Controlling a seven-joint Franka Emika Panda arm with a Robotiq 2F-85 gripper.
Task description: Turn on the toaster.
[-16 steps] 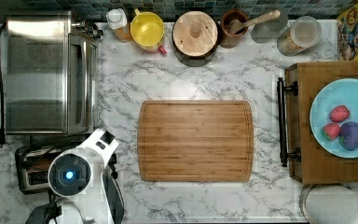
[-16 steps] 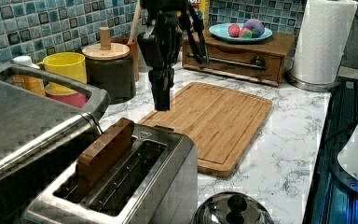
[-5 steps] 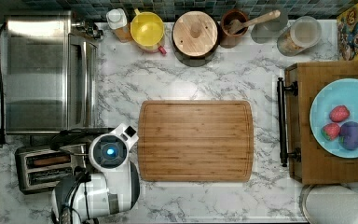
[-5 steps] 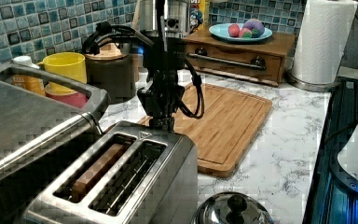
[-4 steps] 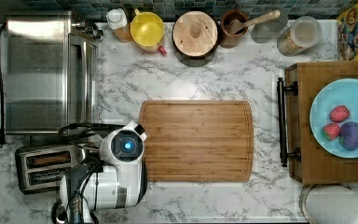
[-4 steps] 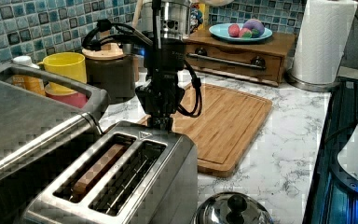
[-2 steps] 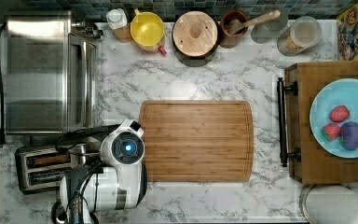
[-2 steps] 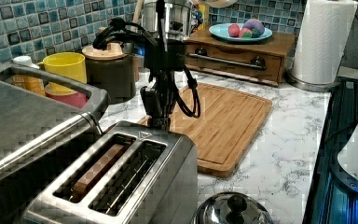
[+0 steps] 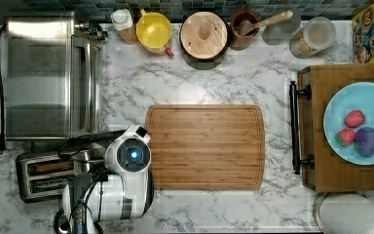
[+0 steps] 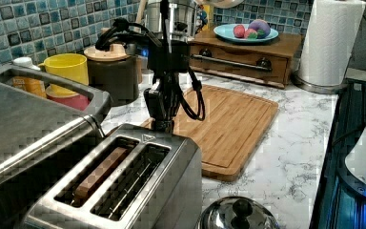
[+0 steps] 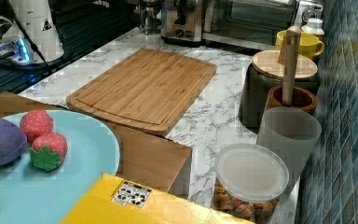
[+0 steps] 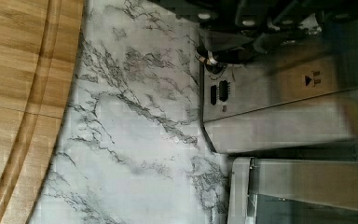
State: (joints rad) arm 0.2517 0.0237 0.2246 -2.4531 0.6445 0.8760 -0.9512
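Toaster (image 10: 124,191) at the near end of the marble desk (image 9: 214,83) in the left view, just beside the big toaster oven (image 9: 48,78); in the top view, toaster (image 9: 48,175) at the lower left, directly below the oven, its right end hidden under the white arm (image 9: 112,195). Two dark slots facing up, a brown slice sunk low in the slot nearer the oven. Gripper (image 10: 162,125) hanging down, somewhat tilted, at the toaster's far end in the left view, its dark tip right at the top edge of that end, black cables looping beside it; whether open or closed, cannot tell. In the wrist view, steel toaster end (image 12: 261,98) with two small dark buttons and a warning triangle, marble alongside, cutting-board edge at one side. Bamboo cutting board (image 9: 207,146) flat in the middle of the desk, just right of the arm in the top view. Along the tiled back wall, a yellow cup (image 9: 153,29), a wood-lidded dark canister (image 9: 204,34), a brown pot with a wooden utensil (image 9: 246,24). Blue plate (image 9: 350,107) with toy fruit on a wooden box at the top view's right. Paper towel roll (image 10: 331,43) standing at the left view's right.
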